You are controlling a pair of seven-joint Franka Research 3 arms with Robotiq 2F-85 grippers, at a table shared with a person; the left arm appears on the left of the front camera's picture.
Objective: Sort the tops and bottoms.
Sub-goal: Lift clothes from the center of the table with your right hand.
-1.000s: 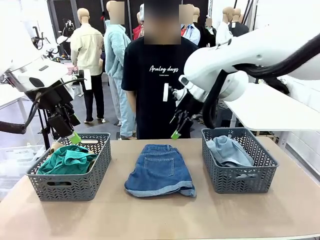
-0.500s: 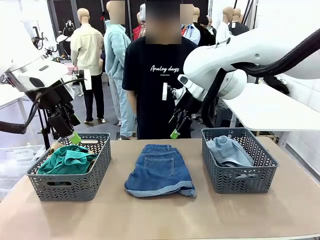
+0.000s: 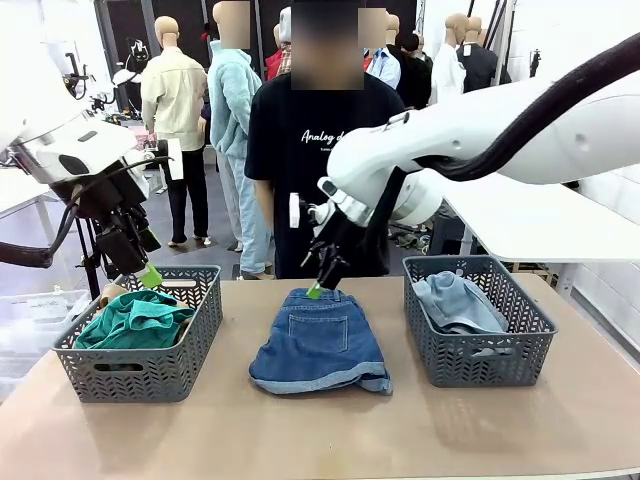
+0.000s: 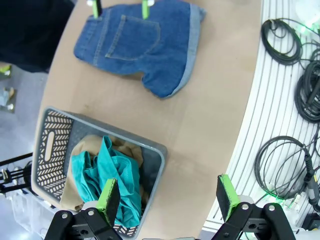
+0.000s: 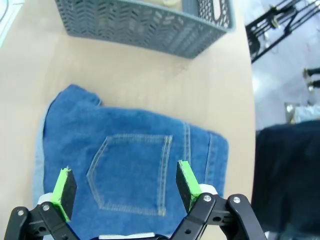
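Hanging wide open, the right gripper (image 3: 316, 290) sits just over the blue denim shorts (image 3: 318, 342) on the table (image 3: 320, 430); nothing is held. The left gripper (image 3: 150, 276) is open too, above the basket (image 3: 140, 370) with the teal top (image 3: 130, 322).

White script on the person's black T-shirt (image 3: 285, 150) reads "Analog d", the remainder hidden behind the right arm (image 3: 480, 130), with a smaller line beneath too small to read.

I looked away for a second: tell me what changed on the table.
The right gripper swung toward the robot's left and down, jaws open, to just above the waistband of the denim shorts. Nothing was gripped or released. The left gripper, both baskets and the garments stayed put.
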